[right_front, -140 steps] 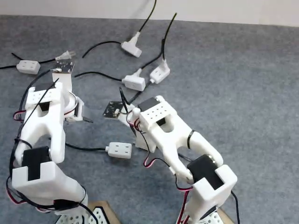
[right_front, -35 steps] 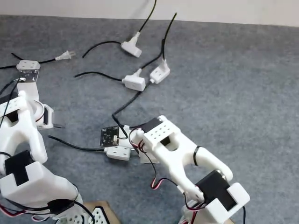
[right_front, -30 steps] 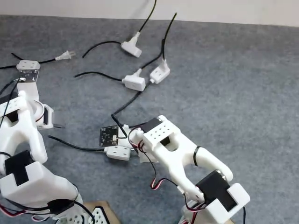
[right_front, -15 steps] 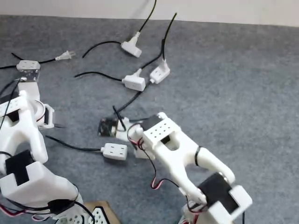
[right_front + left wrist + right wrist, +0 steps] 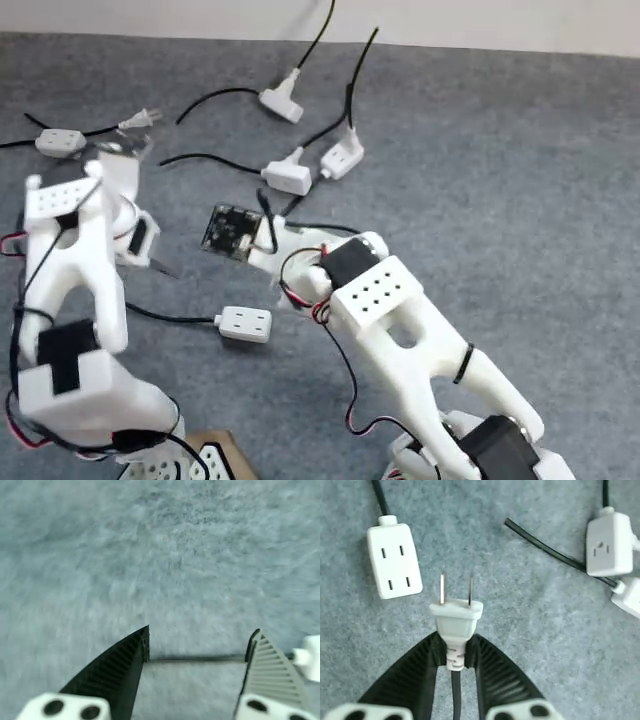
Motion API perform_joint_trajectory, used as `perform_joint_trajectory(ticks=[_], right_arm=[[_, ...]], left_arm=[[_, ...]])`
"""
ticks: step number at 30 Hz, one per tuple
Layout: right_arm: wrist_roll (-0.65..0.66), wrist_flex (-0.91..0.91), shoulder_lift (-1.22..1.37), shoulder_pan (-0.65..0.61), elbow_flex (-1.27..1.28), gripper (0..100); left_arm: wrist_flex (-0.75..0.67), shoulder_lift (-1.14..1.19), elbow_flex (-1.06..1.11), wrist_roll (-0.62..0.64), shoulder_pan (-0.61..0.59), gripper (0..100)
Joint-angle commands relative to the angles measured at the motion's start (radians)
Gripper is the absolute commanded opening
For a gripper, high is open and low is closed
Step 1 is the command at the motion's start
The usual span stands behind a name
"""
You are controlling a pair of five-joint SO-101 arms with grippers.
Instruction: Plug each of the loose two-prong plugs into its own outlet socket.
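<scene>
The left arm point(image 5: 60, 200) and right arm point(image 5: 378, 290) are white plastic, with black servos point(image 5: 65, 350), red-black wires point(image 5: 318, 312), dark ribbed fingers point(image 5: 420, 675), and screw holes point(image 5: 530, 711) behind them.

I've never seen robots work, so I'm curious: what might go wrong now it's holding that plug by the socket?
The right gripper pinches the plug only at its cord end, so it may twist when pushed. The outlet socket lies loose on the carpet, beside the prongs rather than ahead, and could slide away.

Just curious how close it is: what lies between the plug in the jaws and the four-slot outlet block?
Bare carpet, nothing else; the right wrist view shows that gap between the plug and the outlet block.
</scene>
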Motion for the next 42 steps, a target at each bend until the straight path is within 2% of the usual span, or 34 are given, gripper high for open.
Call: perform_joint_trajectory(ticks=[1,6,11,17,24,29,34,42], right_arm=[[-0.098,-0.087,-0.039,0.053,-0.039,0.7],[-0.163,-0.289,-0.038,0.059,0.111,0.7],[-0.222,-0.246,-0.035,0.039,0.096,0.7],[-0.232,-0.097,0.054,0.008,-0.027,0.7],[-0.287,-0.091,0.150,0.001,-0.068,0.7],[-0.327,-0.012,0.150,-0.056,-0.117,0.7],[-0.336,0.053,0.150,-0.131,-0.160,0.7],[-0.374,0.058,0.151,-0.162,-0.156,0.7]], left_arm=[[-0.021,-0.251,0.019,0.060,0.016,32],[-0.290,-0.768,0.433,0.083,0.041,32],[-0.473,-1.130,0.812,0.094,0.147,32],[-0.549,-1.429,1.056,0.170,0.196,32],[-0.543,-1.863,1.308,0.166,0.196,32],[-0.555,-1.857,1.403,0.146,0.229,32],[-0.603,-1.856,1.405,0.146,0.239,32],[-0.603,-1.856,1.380,0.146,0.239,32]])
